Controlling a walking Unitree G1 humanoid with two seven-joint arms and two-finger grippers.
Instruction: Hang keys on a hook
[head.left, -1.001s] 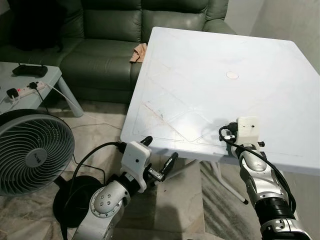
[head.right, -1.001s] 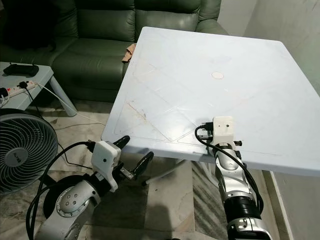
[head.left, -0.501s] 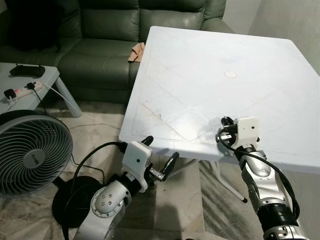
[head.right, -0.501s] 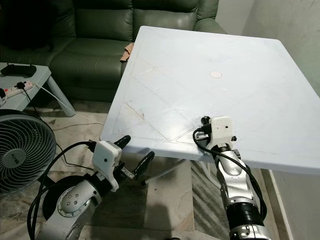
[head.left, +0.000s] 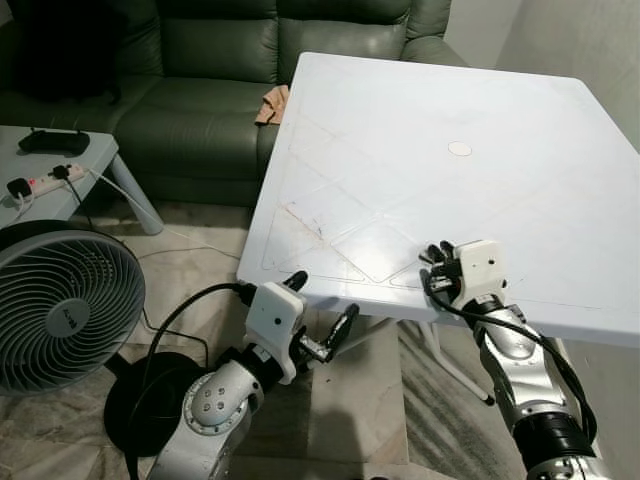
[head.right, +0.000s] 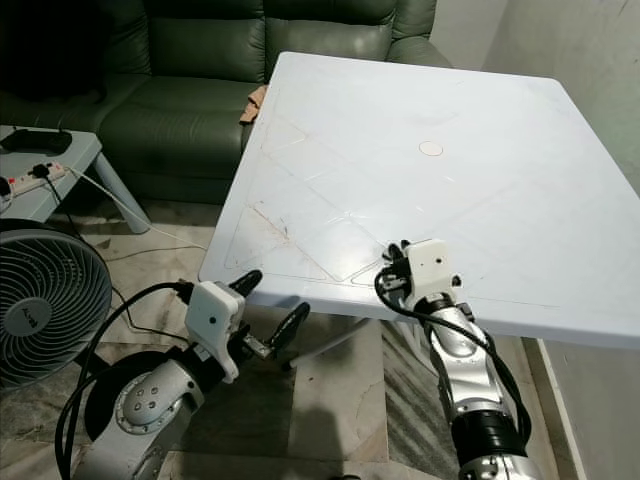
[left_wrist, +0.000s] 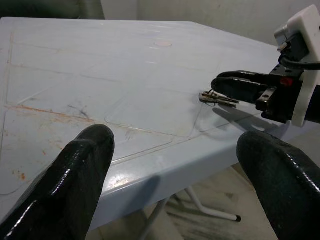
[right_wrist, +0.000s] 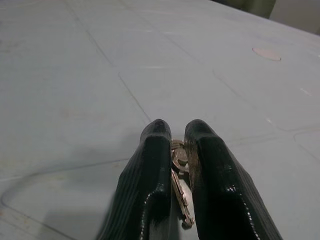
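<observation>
A small bunch of silvery metal keys (right_wrist: 179, 172) (pinched between two black fingers (right_wrist: 150, 185)), held just above a white table (head.left: 400, 150) at its 6 o'clock edge.

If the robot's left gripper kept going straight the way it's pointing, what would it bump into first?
Probably the near edge of the white table. The left gripper, fingers open, points at that edge from just below. Farther on, the right gripper holds the keys, but depth is hard to judge.

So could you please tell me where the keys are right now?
The keys are clamped in the right pincer, low over the near edge of the white table, on the robot's right.
</observation>
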